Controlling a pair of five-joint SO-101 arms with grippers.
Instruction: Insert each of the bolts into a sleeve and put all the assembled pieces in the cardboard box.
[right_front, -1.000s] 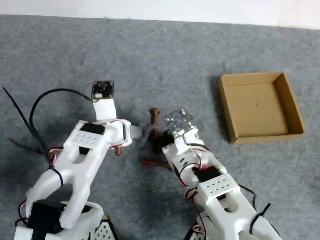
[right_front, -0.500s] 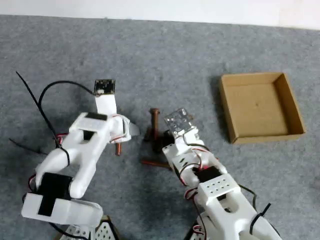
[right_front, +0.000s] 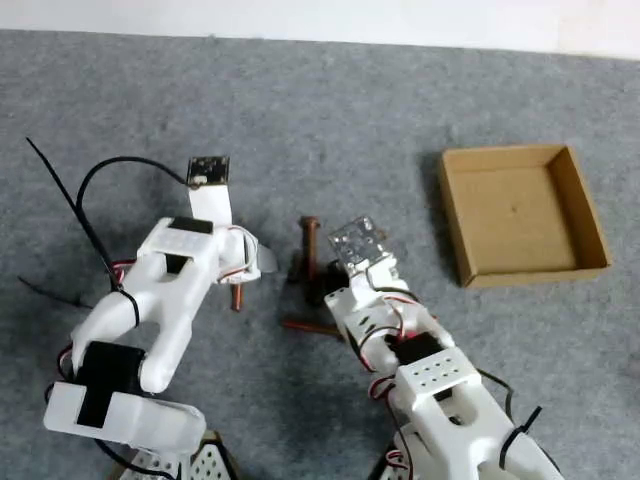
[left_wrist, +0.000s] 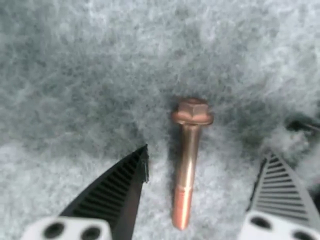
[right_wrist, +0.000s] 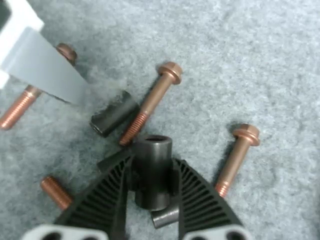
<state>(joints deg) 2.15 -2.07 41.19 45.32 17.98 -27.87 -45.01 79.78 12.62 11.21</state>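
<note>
My left gripper (left_wrist: 205, 167) is open and hangs over a copper bolt (left_wrist: 189, 160) that lies on the grey carpet between its two fingers, untouched. In the high view this bolt (right_front: 237, 296) lies just under the left gripper (right_front: 252, 268). My right gripper (right_wrist: 152, 159) is shut on a black sleeve (right_wrist: 152, 172), held upright with its bore showing. A second black sleeve (right_wrist: 114, 120) lies ahead of it beside a bolt (right_wrist: 152, 102). Another bolt (right_wrist: 236, 159) lies to one side. The empty cardboard box (right_front: 452, 215) stands at the right.
In the high view a bolt (right_front: 308, 243) lies just beyond the right gripper (right_front: 316, 284) and another (right_front: 308, 326) beside that arm. A grey finger of the left gripper (right_wrist: 45, 65) partly covers one bolt (right_wrist: 22, 107). Open carpet lies between the arms and the box.
The left arm's rear links have swung forward and slightly right, and its wrist has edged slightly away over the bolt. The right arm has kept still with the sleeve.
</note>
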